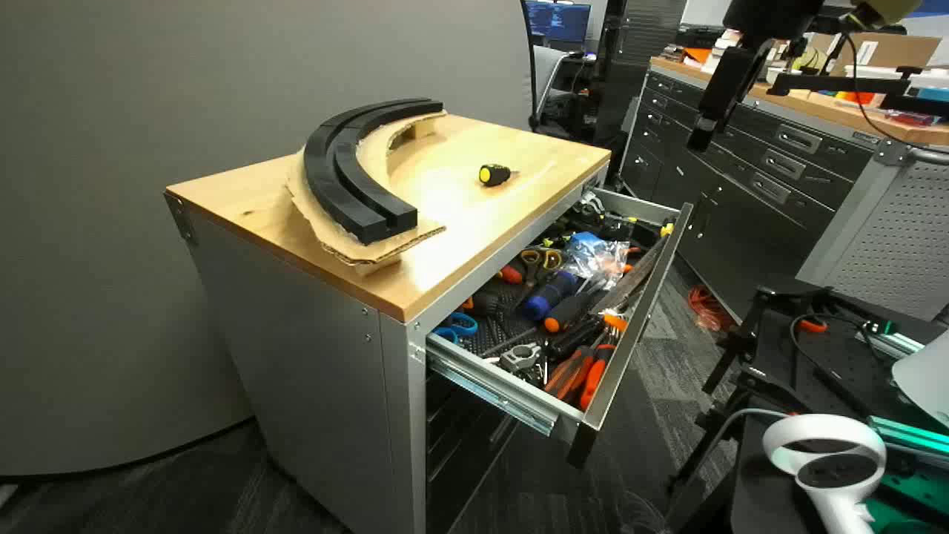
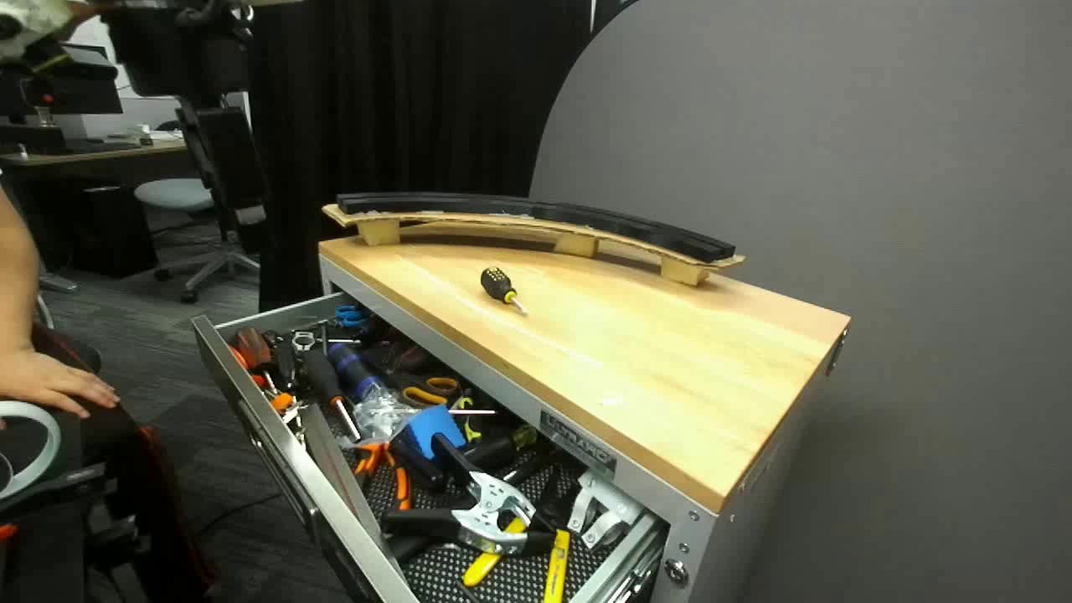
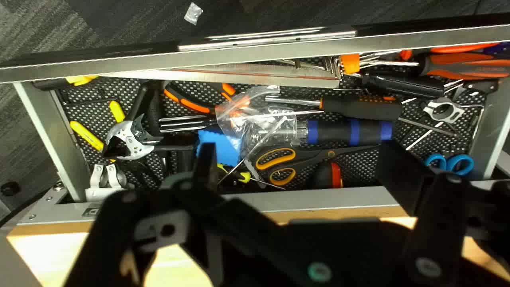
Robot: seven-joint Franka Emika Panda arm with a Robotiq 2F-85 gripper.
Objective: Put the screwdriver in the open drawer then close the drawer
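Dark carpet [image 2: 163,352] lies beneath a grey partition [image 1: 133,215], black curtain [image 2: 402,109] and swivel chair [image 2: 174,195].

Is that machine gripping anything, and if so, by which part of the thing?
Nothing is held: the end effector stands open, and the screwdriver lies on the wooden tabletop.
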